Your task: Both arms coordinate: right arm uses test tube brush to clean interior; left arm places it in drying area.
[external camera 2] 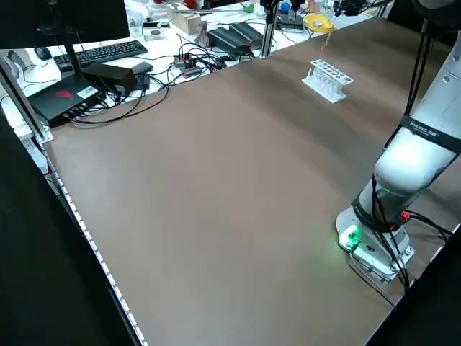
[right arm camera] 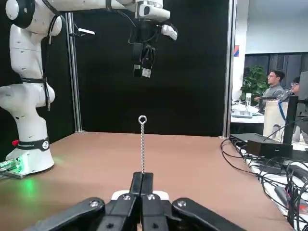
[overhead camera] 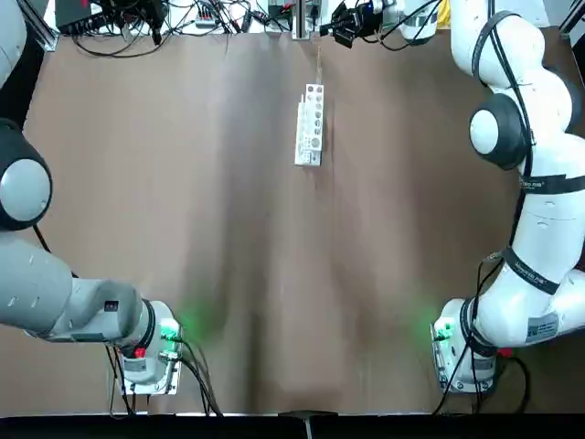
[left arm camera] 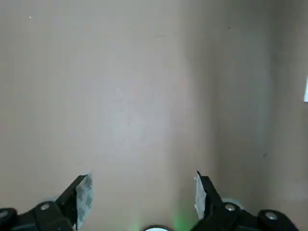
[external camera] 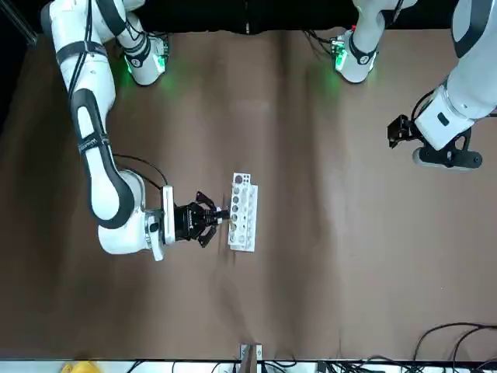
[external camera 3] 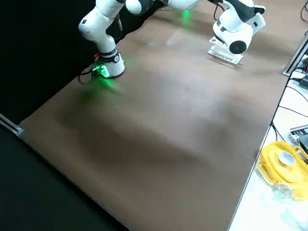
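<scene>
Seen in right wrist view: test tube brush point(right arm camera: 143, 149), twisted metal shaft with looped tip, pinched in closed end effector of right arm, right gripper point(right arm camera: 142, 177). Located above far part of tabletop point(overhead camera: 228, 229), pointing leftward. Noted on far central tabletop: white rack point(overhead camera: 310, 126), single row of round holes, long side running near to far. Observed toward far end of rack: something thin and pale, possibly lower part of held brush; cannot tell exact seating, if any. Positioned over left part of tabletop, apart from rack: left gripper point(left arm camera: 144, 195), end effector open, holding nothing. Lit green: both arm bases, near side. Recorded beyond far edge: cables point(external camera 2: 184, 68), keyboard point(external camera 2: 108, 54) and monitor point(external camera 2: 65, 29) toward left; yellow tray point(external camera 3: 288, 168) toward right. Visible in background of right wrist view: two people point(right arm camera: 275, 89), seated.
</scene>
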Motion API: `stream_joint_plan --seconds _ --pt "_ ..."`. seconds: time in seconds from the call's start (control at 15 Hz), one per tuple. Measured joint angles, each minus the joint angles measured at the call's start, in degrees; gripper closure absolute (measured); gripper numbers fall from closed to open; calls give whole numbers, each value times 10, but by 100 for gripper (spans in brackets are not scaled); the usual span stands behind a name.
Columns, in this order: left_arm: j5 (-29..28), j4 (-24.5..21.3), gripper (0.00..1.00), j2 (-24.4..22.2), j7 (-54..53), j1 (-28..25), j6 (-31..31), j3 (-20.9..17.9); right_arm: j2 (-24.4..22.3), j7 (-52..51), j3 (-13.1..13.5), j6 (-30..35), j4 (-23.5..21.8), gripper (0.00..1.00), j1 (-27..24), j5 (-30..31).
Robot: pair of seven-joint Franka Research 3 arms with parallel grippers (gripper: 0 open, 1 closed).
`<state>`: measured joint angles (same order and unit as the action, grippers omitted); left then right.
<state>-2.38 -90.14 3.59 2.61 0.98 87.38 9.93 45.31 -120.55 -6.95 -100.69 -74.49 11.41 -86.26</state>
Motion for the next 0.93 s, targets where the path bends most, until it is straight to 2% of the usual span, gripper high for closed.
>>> stream_joint_plan --seconds 0.93 --pt "-6 0 0 0 0 0 0 0 13 -4 -1 -7 -1 98 4 -1"
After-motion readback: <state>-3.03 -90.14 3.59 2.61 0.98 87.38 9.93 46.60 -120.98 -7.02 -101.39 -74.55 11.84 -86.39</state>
